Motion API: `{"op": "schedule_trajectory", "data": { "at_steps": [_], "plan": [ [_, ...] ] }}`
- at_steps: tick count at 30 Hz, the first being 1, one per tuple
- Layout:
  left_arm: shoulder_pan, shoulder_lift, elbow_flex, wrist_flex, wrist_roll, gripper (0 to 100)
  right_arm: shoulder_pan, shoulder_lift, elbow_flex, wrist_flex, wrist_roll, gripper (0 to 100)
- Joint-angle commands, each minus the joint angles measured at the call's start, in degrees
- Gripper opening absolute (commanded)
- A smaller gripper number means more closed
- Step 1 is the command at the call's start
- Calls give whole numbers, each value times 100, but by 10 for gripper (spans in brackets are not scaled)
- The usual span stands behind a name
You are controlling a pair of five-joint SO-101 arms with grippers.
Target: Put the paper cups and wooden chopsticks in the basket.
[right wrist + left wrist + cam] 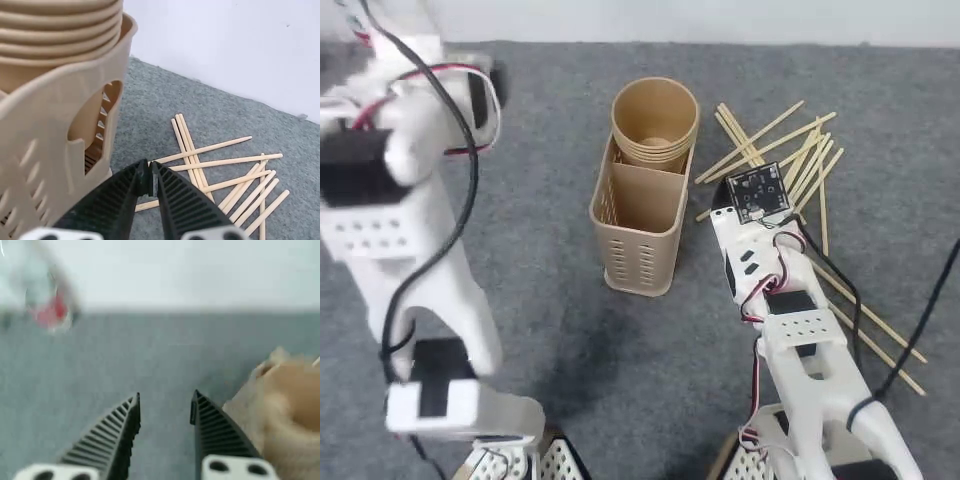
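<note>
Halfway there: paper cups sit stacked in the basket, but chopsticks all lie loose on the worktop beside it. Right pincer is pinched closed on nothing near them, left pincer gapes empty.

My bench, covered in rough grey felt, runs back to a plain white wall in soft, even light.
</note>
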Motion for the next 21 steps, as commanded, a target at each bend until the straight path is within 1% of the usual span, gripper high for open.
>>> {"op": "schedule_trajectory", "data": {
  "at_steps": [1,2,4,7,9,12,15,18,20,21],
  "plan": [
    [-149,-862,2527,-70,-79,177,171,-242,-273,-40,466,9],
    [-176,-1081,3011,-220,-79,177,198,-259,-299,127,607,10],
    [-237,-1547,4013,-642,-79,177,259,-374,-492,954,712,27],
    [-334,-2409,5596,-1530,-88,177,312,-699,-1064,2879,677,107],
    [-334,-3068,6703,-2119,-97,177,400,-971,-1530,4066,404,155],
    [-299,-4149,8374,-3042,-97,177,567,-1305,-2224,5314,273,159],
    [-325,-5134,9965,-4176,-70,177,734,-1446,-2787,6246,352,132],
    [-325,-5925,11301,-5248,-62,177,945,-1349,-3033,6835,642,111],
    [-343,-6312,11802,-5556,-62,177,1191,-1200,-3059,7055,686,112],
    [-343,-6488,11916,-5556,-53,177,1332,-1103,-3059,7134,712,112]
  ]
}}
